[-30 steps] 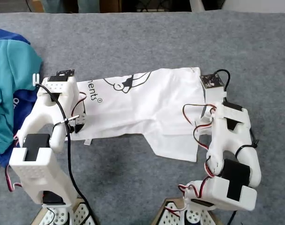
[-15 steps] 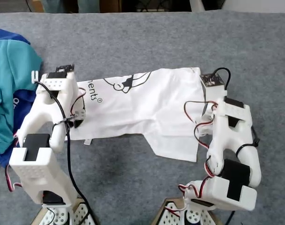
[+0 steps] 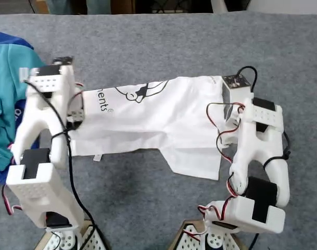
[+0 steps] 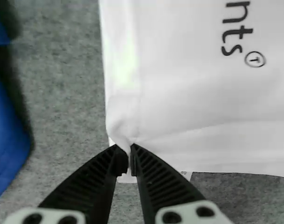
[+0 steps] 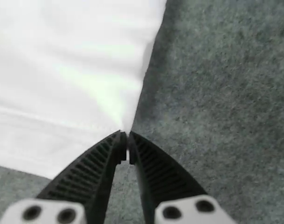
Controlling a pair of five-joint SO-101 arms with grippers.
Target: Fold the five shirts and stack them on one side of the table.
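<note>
A: "So, where was the white shirt (image 3: 158,120)?"

B: "Partly folded on the table (image 3: 148,47). The left gripper (image 4: 128,156) was pinched tight on one end, the right gripper (image 5: 125,144) on the other."

A: "How could they fold it well?"

B: "Both needed to lift together, level, so it stayed smooth."

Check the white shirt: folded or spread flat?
Partly folded: the white shirt lies doubled into a long band, a lower layer sticking out. Left gripper and right gripper pinch its ends.
</note>
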